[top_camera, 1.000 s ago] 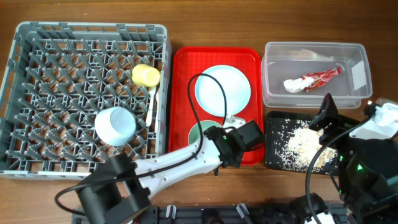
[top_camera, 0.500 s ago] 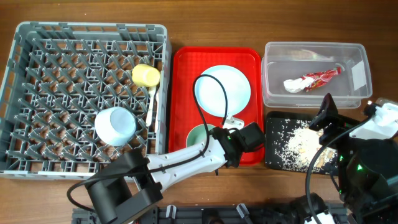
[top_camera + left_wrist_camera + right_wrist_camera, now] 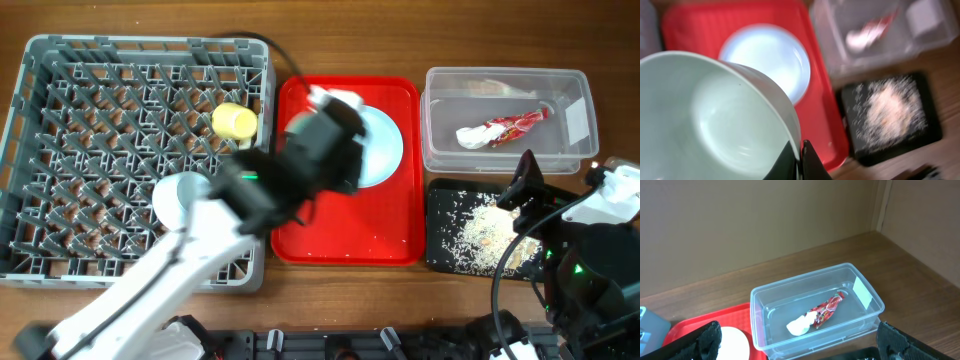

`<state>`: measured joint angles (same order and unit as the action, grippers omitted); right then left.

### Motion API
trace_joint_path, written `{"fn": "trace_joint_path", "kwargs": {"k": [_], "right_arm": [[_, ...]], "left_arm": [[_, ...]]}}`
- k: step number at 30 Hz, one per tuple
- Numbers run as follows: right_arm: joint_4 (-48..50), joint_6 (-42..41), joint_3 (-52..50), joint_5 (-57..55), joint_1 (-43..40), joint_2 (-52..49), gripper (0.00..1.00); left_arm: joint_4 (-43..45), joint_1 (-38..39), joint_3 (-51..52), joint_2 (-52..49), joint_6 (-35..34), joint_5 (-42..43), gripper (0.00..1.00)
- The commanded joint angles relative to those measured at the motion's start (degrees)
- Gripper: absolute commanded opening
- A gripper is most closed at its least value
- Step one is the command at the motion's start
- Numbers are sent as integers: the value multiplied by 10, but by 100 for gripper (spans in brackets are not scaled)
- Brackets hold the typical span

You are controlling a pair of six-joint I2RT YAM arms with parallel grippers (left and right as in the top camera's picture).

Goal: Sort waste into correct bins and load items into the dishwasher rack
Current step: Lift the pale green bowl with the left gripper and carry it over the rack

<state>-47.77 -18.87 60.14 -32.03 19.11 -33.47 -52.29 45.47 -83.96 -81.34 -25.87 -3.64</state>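
- The left end effector (image 3: 800, 156) is closed on the rim of the mint-green bowl (image 3: 715, 120), one dark finger on each side of the rim. The bowl is tilted and empty.
- From overhead, the left arm is blurred and reaches over the upper left part of the flat red tray (image 3: 345, 235), which sits in the middle of the surface.
- The pale blue plate (image 3: 388, 150) lies flat on the red tray towards its far edge, partly covered by the arm.
- The grey dishwasher rack (image 3: 90, 120) fills the left side of the surface. The yellow cup (image 3: 233, 120) sits near the rack's far right corner. The pale blue-white bowl (image 3: 172, 198) sits near its near edge, half hidden by the arm.
- The clear tub (image 3: 432, 120) stands at the far right corner of the surface. It holds the red-and-white wrapper (image 3: 515, 125) and the white napkin (image 3: 472, 137), which touch each other.
- The black tray (image 3: 442, 250) lies by the near edge on the right, just in front of the tub, with pale crumbs (image 3: 485, 232) scattered in it.
- The right end effector (image 3: 524, 180) hangs above the black tray, its fingers spread wide and holding nothing.
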Motion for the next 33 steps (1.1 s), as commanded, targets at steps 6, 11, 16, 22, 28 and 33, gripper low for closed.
{"fn": "trace_joint_path", "kwargs": {"k": [6,11,16,22,28,33], "right_arm": [[1,-7,5,-9,-1,0,100],[1,-7,5,-9,-1,-2,100],[1,-7,5,-9,-1,-2,100],[1,-7,5,-9,-1,-2,99],[1,-7,5,-9,-1,-2,100],[1,-7,5,-9,-1,-2,100]], "left_arm": [[111,-385,-1,22,92,482,4],[249,-536,-1,-73,6,777,4],[410,-588,-1,-203,-87,916,4],[450,-607,-1,-339,-98,917,4],[474,-641,-1,-415,-122,917,4],[475,-672,0,-418,-121,917,6]]}}
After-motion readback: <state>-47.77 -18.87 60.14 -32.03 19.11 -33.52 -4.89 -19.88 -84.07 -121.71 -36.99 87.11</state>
